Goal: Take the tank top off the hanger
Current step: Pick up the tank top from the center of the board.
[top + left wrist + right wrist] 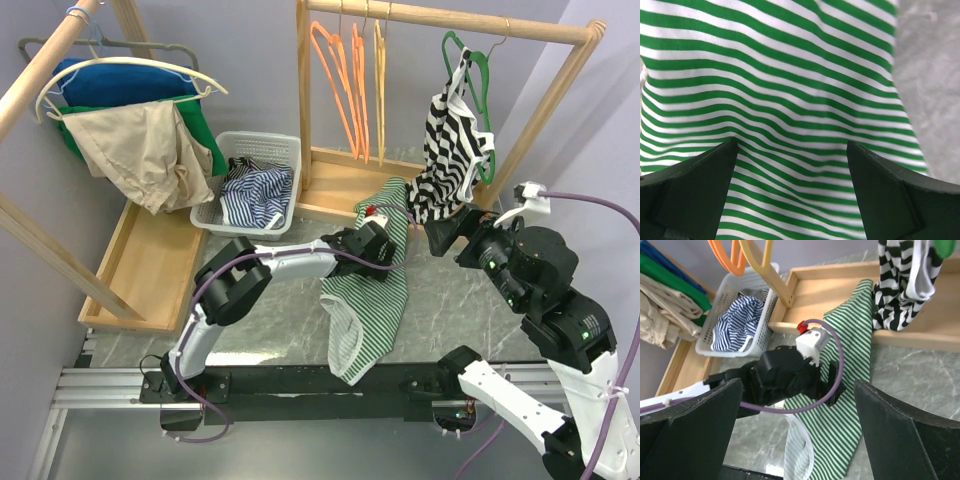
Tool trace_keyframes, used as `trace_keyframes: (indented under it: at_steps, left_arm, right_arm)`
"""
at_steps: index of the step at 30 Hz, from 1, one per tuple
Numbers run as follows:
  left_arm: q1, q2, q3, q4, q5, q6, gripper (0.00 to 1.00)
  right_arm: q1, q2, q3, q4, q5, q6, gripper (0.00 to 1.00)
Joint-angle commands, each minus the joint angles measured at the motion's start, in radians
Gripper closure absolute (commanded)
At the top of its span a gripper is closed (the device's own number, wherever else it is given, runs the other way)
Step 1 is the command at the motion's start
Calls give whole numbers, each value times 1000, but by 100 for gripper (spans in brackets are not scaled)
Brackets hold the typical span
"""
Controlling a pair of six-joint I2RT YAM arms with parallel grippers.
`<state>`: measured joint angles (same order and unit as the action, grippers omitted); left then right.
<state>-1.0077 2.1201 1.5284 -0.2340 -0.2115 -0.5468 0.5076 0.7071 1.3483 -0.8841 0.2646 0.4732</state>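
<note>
The black-and-white striped tank top (455,150) hangs on a green hanger (483,75) at the right end of the wooden rail (450,18). Just below its hem, the right gripper (437,232) is spread wide and empty. To the left, a green-striped tank top (375,310) lies on the table (270,320), its far end on the rack's base (340,185). Over it, the left gripper (792,150) gapes, holding nothing.
</note>
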Motion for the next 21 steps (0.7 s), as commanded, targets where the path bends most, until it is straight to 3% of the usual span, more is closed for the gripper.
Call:
trace_keyframes:
  at_steps: [1, 3, 4, 6, 7, 9, 10, 13, 21]
  left_arm:
    - [-3, 55, 44, -56, -52, -22, 1]
    - [-5, 55, 27, -50, -54, -22, 7]
    - [-5, 57, 16, -53, -57, -22, 20]
    - [-3, 52, 6, -54, -61, -19, 33]
    - [-5, 44, -8, -53, -62, -13, 47]
    - [-6, 12, -20, -51, -63, -4, 61]
    - [-6, -5, -30, -51, -77, 5, 76]
    - [-11, -90, -25, -73, -97, 22, 99]
    - [-17, -492, -31, -104, -196, 122, 99]
  right_arm:
    - [-4, -24, -28, 28, -31, 25, 0]
    - [-3, -29, -38, 22, -28, 27, 0]
    - [-4, -31, -41, 20, -27, 28, 0]
    - [-4, -37, -49, 17, -27, 33, 0]
    - [-4, -37, -52, 16, -25, 35, 0]
    - [-4, -40, -57, 17, -24, 41, 0]
    - [-3, -40, -60, 14, -24, 41, 0]
    - [-4, -40, -63, 17, -31, 47, 0]
    - [-3, -47, -66, 30, -21, 58, 0]
